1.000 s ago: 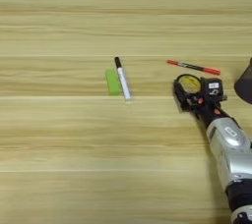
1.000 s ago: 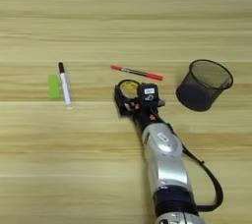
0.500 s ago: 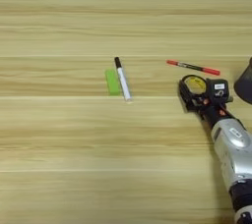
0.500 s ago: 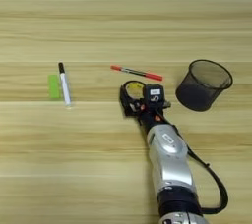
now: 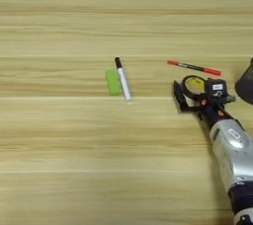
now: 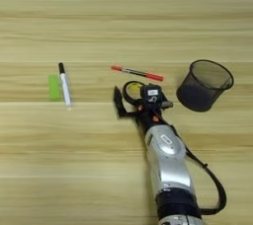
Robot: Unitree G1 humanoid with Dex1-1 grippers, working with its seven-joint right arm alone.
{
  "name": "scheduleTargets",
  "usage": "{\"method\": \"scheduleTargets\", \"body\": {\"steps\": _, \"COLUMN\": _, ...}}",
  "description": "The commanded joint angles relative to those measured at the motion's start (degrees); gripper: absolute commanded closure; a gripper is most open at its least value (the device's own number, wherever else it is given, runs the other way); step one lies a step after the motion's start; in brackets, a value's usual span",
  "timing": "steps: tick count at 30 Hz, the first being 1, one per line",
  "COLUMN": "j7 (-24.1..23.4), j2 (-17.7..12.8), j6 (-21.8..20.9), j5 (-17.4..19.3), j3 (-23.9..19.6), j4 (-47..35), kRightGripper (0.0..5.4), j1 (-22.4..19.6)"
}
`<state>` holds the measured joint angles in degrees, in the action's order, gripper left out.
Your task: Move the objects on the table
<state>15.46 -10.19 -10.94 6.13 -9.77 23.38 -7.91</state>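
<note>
Since the earlier frame the right tool [image 6: 129,101] has shifted slightly rightward and down the table, and the black tape roll [image 6: 131,91] with its yellow core has gone with it; pen, marker, block and cup sit unchanged. Right tool now: fingers spread, one black finger [image 6: 117,102] standing left of the roll, the other part at the roll's right side, so the roll lies between them. The fingers do not press on the roll. Silver forearm [image 6: 168,162] enters from the bottom edge, angled up and to the left.

Thin red-capped pen [image 6: 137,73] lies flat just beyond the roll, near it but apart, red cap toward the right. Black mesh pen cup [image 6: 204,85] stands upright, right of the tool, apart from it. White black-capped marker [image 5: 123,79] lies well to the left, cap pointing away; green block [image 5: 112,82] lies just beside it on its left. All rest on the light wooden table [image 5: 74,160].
</note>
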Motion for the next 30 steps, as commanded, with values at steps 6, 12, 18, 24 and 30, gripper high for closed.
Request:
{"method": "scheduleTargets", "body": {"steps": 6, "j7": 1.1, "j2": 1.4, "j6": -2.1, "j5": 0.7, "j3": 3.4, "j4": -14.3, "kRightGripper": 0.04, "j1": -0.4}}
{"method": "scheduleTargets", "body": {"steps": 12, "j7": 2.4, "j2": 3.1, "j6": -0.3, "j5": 0.6, "j3": 6.7, "j4": -16.6, "kRightGripper": 0.04, "j1": 0.1}}
{"method": "scheduleTargets", "body": {"steps": 18, "j7": 4.8, "j2": 4.5, "j6": 0.8, "j5": -0.4, "j3": 11.6, "j4": -16.8, "kRightGripper": 0.04, "j1": 1.0}}
{"method": "scheduleTargets", "body": {"steps": 24, "j7": 5.4, "j2": 4.4, "j6": 1.8, "j5": -1.6, "j3": 13.9, "j4": -16.2, "kRightGripper": 0.04, "j1": 1.8}}
{"method": "scheduleTargets", "body": {"steps": 30, "j7": 5.5, "j2": 4.3, "j6": 3.1, "j5": -3.4, "j3": 15.6, "j4": -15.1, "kRightGripper": 0.04, "j1": 1.9}}
